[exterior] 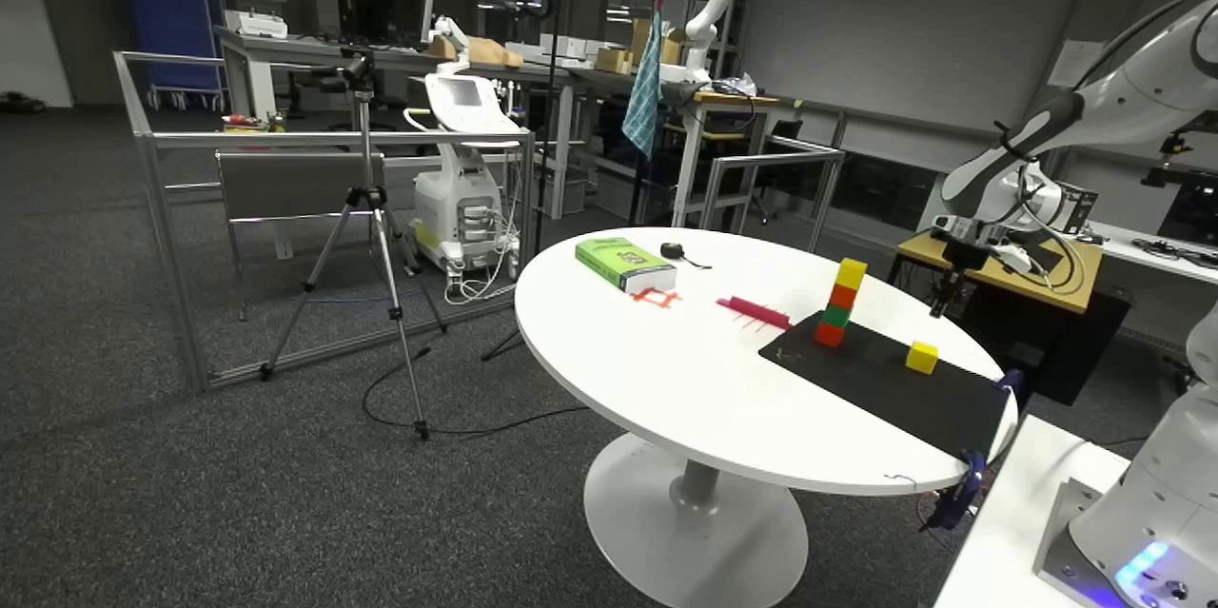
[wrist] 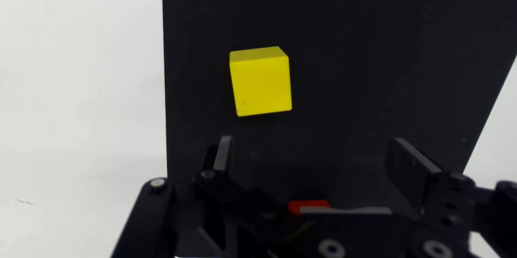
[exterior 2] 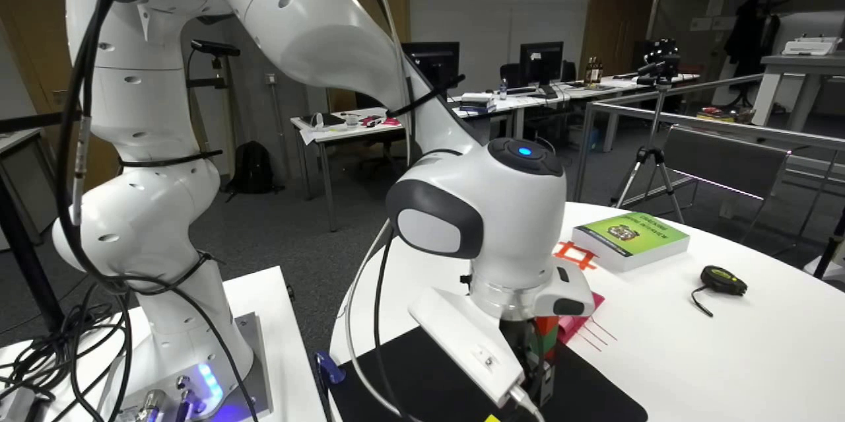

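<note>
Lone yellow block (wrist: 262, 85) sits on the black mat (wrist: 363, 68), near the robot (exterior: 1137, 494). The gripper (wrist: 312, 147) hangs above, spread wide, holding nothing. Farther off stands a block tower (exterior: 841, 304). Lining up seems the step; next calls for moving over that yellow block.

The white arm (exterior 2: 323, 19) arches forward, its hand (wrist: 315, 149) pointing down with jaws spread wide.
</note>
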